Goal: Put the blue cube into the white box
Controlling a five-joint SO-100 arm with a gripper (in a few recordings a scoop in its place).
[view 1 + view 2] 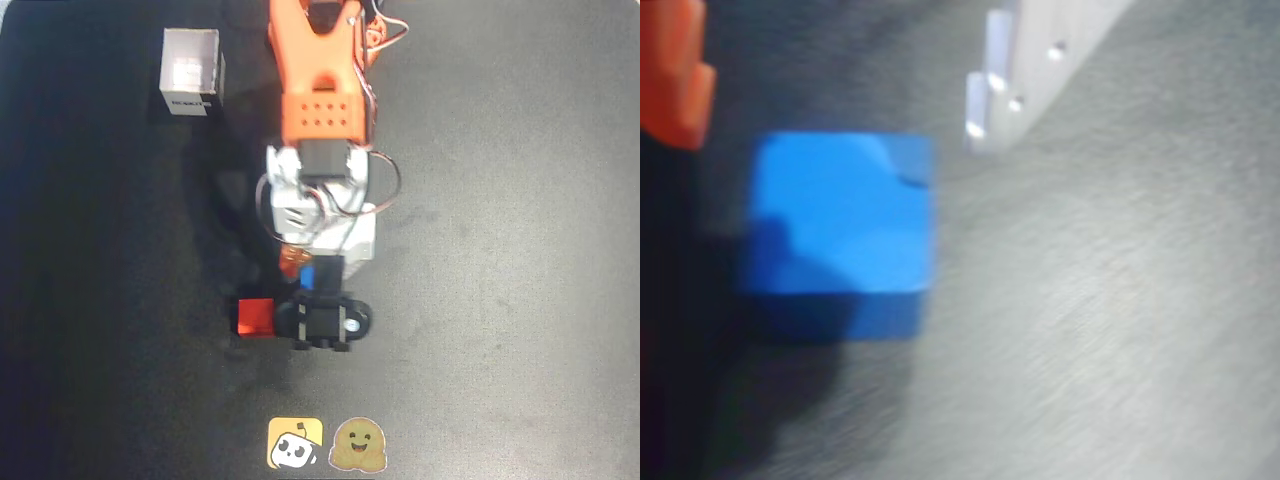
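Note:
The blue cube [840, 230] rests on the dark table between my gripper's fingers. My gripper [830, 110] is open, and the gap is wider than the cube. The orange finger [675, 70] stands close to the cube's left side, while the white finger [1005, 75] is well off to its right. From overhead, only a sliver of the blue cube [307, 272] shows under the gripper [300, 268] at mid-table. The white box [190, 72] with its dark label stands far off at the upper left.
A red cube [255, 317] lies just left of the black wrist camera mount [322, 320]. Two stickers [320, 443] sit at the table's bottom edge. The orange arm [320, 90] reaches down from the top centre.

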